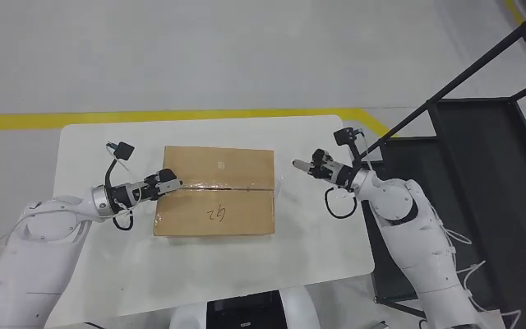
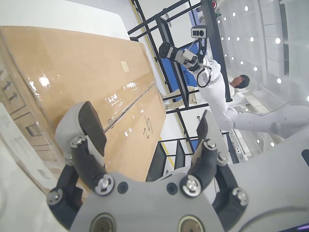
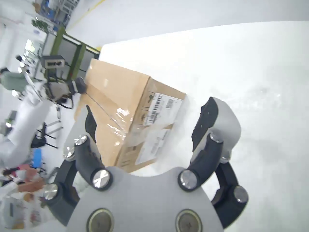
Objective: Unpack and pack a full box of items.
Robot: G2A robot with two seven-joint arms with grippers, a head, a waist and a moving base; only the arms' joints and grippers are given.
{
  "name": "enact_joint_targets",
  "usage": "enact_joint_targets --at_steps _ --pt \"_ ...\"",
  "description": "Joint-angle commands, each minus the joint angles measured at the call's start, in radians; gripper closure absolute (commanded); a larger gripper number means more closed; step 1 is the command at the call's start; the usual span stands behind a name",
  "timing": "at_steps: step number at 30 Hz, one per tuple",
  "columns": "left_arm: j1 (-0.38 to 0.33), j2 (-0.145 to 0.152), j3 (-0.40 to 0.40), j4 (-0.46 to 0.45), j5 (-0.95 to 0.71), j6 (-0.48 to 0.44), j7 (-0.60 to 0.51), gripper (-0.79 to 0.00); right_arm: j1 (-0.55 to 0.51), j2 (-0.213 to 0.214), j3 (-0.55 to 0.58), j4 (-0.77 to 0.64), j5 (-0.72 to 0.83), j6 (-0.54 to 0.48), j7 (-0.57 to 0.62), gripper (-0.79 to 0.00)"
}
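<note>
Brown rectangular cardboard box (image 1: 215,189) sits closed at the middle of the white smooth-topped table (image 1: 312,238), its two top flaps meeting at a centre seam sealed under glossy clear tape (image 1: 222,187). Your left gripper (image 1: 168,183) stands with jaws spread at the box's left end, one dark rubber pad (image 2: 93,124) over the end of the seam; contact cannot be confirmed. Your right gripper (image 3: 149,119) is likewise spread and holds nothing, near the right end but apart from it. Risks, as judged: the tape is slick and wrinkled, so a pad may skid along it without lifting an edge. The table is smooth, so a push from the left alone may slide the box, the right side being unbraced. Corrugated board is matte and firm, with a printed paper label (image 3: 159,107) on the right end face.
</note>
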Motion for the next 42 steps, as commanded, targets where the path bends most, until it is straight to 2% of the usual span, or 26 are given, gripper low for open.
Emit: enact_joint_targets --at_steps 1,5,13,30,32,37,42 --pt "0.000 0.000 0.000 0.000 0.000 0.000 0.000 -0.785 0.021 0.005 -0.009 0.064 -0.110 -0.094 -0.018 -0.785" --pt "0.000 0.000 0.000 0.000 0.000 0.000 0.000 -0.785 0.067 0.011 -0.022 0.149 -0.240 -0.181 -0.059 -0.785" --pt "0.000 0.000 0.000 0.000 0.000 0.000 0.000 -0.785 0.136 0.024 -0.028 0.254 -0.505 -0.345 -0.236 -0.785" --pt "0.000 0.000 0.000 0.000 0.000 0.000 0.000 -0.785 0.137 0.025 -0.028 0.259 -0.513 -0.347 -0.242 -0.785" --pt "0.000 0.000 0.000 0.000 0.000 0.000 0.000 -0.785 0.138 0.023 -0.044 0.267 -0.541 -0.318 -0.246 -0.785" --pt "0.000 0.000 0.000 0.000 0.000 0.000 0.000 -0.785 0.230 0.008 -0.121 0.407 -0.598 -0.278 -0.288 -0.785" --pt "0.000 0.000 0.000 0.000 0.000 0.000 0.000 -0.785 0.356 -0.018 -0.217 0.611 -0.656 -0.263 -0.357 -0.785"
